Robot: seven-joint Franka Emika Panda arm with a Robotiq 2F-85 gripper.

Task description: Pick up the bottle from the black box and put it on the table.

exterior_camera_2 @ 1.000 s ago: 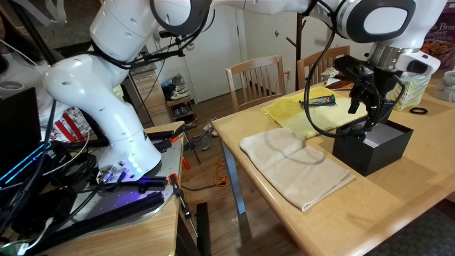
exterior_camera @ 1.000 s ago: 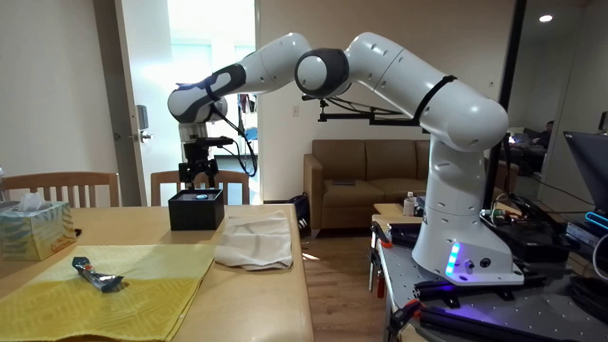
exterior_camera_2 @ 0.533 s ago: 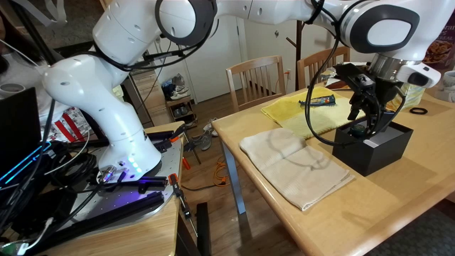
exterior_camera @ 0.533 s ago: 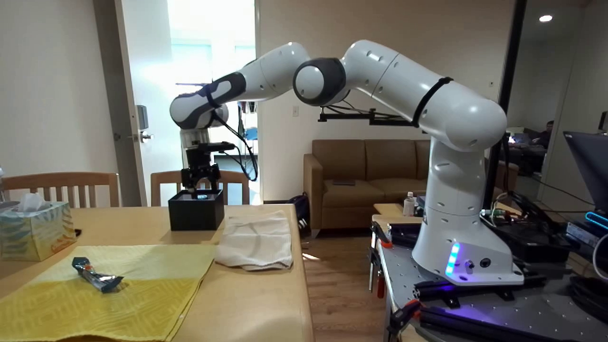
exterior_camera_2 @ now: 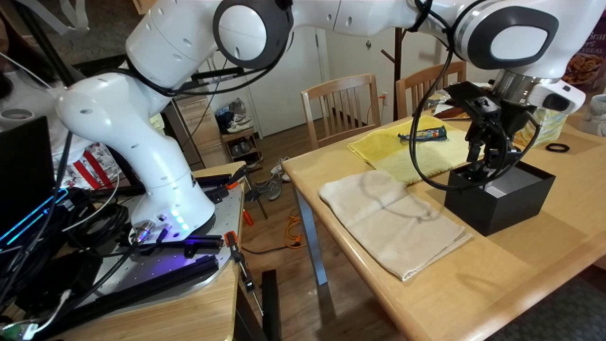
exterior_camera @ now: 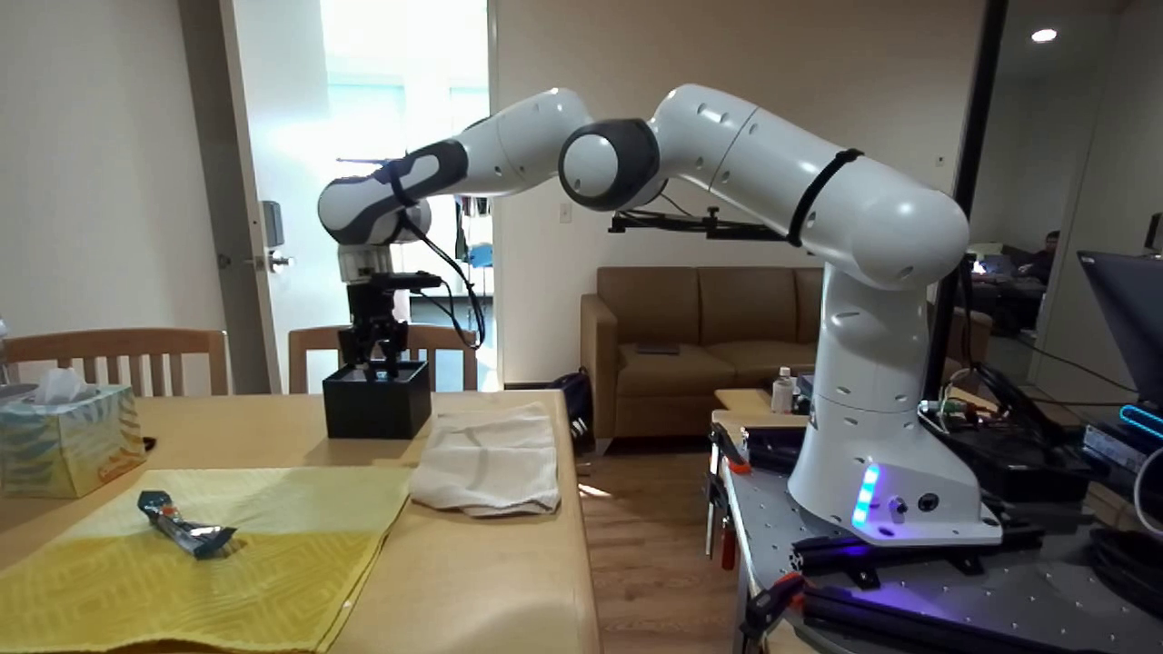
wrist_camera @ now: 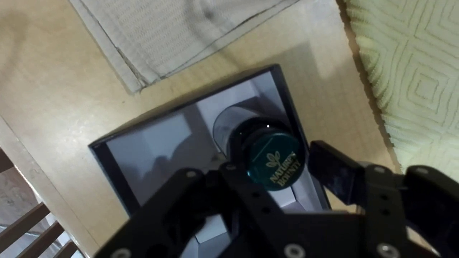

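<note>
step in hand, my read: grasping. bottle [wrist_camera: 259, 146] is inside the black box [exterior_camera: 377, 411], green cap [wrist_camera: 275, 167] up, just beside one wall, looks upright; placing on the bench [exterior_camera_2: 511, 270] not started. next: confirm grip, lift straight up until the base clears the rim, then set it down on bare bench near the box. tool [wrist_camera: 279, 161] is at the box mouth, part closed, fingers [wrist_camera: 333, 172] either side of the green cap. one looks close against it; the other overlaps the box wall in the wrist view, can't tell if it touches cap or wall. so can't call the bottle held.
</note>
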